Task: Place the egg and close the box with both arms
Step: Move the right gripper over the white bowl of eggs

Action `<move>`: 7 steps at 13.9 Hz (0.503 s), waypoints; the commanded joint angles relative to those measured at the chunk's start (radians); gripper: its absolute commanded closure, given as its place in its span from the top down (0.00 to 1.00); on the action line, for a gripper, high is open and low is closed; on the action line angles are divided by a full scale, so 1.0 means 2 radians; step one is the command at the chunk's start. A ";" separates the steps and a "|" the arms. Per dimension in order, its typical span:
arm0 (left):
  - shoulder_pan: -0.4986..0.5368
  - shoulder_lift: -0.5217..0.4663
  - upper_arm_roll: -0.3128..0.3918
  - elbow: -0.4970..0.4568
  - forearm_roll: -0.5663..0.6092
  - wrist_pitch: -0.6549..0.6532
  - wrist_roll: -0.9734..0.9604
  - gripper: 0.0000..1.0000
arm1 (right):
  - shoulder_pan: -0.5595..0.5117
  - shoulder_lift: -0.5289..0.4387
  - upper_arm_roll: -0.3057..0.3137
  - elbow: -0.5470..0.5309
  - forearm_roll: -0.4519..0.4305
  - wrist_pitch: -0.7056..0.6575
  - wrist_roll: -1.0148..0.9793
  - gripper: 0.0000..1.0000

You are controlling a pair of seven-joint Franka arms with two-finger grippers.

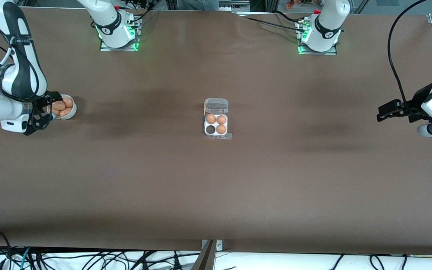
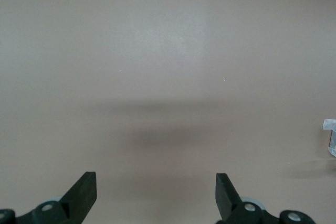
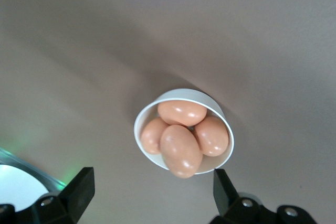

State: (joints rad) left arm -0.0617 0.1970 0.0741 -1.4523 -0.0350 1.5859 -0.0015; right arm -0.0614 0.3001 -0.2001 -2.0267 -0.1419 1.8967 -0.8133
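The box (image 1: pixel 205 125), a white four-cell tray, lies at the table's middle with its clear lid (image 1: pixel 216 105) folded open. Three orange-brown eggs fill three cells, and one cell (image 1: pixel 210 129) is empty. Several more eggs lie heaped in a round white bowl (image 1: pixel 72 112) at the right arm's end, with one egg (image 3: pixel 180 149) on top. My right gripper (image 1: pixel 53 108) hangs open just above the bowl (image 3: pixel 184 92); in its wrist view the gripper (image 3: pixel 152 187) holds nothing. My left gripper (image 1: pixel 379 113) waits open over bare table at the left arm's end, empty (image 2: pixel 156 190).
A corner of the box (image 2: pixel 331 137) shows at the edge of the left wrist view. The brown table (image 1: pixel 216 187) stretches wide between box and bowl. Cables hang along the table's edge nearest the front camera.
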 commanded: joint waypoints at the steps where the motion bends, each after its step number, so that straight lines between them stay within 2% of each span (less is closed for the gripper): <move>1: 0.002 -0.002 -0.003 0.005 0.003 -0.002 0.006 1.00 | 0.001 -0.001 -0.008 -0.022 -0.007 0.034 -0.031 1.00; 3: 0.002 -0.002 -0.003 0.005 0.003 -0.002 0.006 1.00 | 0.002 0.004 -0.008 -0.020 -0.011 0.046 -0.053 1.00; 7: 0.002 -0.003 -0.003 0.005 0.003 -0.002 0.006 1.00 | 0.000 0.029 -0.008 -0.018 -0.010 0.085 -0.174 1.00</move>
State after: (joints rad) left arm -0.0618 0.1970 0.0741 -1.4522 -0.0350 1.5859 -0.0015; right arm -0.0594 0.3402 -0.2157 -2.0583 -0.1508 2.0377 -1.0570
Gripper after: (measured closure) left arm 0.000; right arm 0.000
